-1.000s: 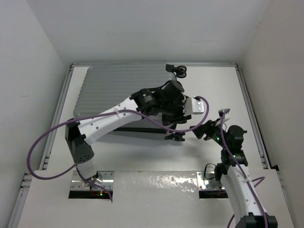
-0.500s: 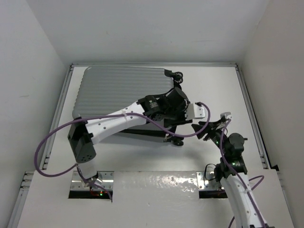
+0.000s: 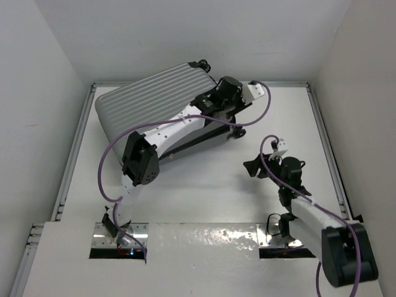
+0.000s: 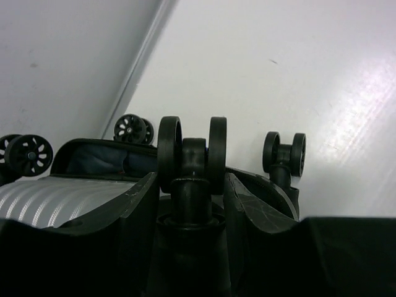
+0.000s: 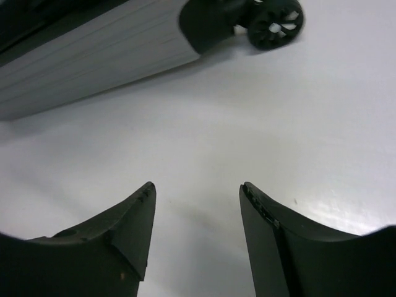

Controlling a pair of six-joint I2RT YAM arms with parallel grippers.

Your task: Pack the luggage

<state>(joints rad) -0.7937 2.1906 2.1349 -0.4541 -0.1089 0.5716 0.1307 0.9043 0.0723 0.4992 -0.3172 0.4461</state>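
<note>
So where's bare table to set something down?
Bare table between the luggage and the near edge, and the far right corner beyond the right gripper. Crowded at the far middle, where the left gripper grips the luggage.

Luggage (image 3: 148,99) — ribbed silver shell w/ plastic wheels (image 4: 169,151).

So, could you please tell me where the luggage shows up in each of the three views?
Top external: the luggage lies upper left of centre, tilted, near the back wall.
Left wrist: it fills the lower half, with the ribbed shell at lower left.
Right wrist: only its shell edge and a black wheel show, along the top.
Shared landmark: its black wheels.
</note>
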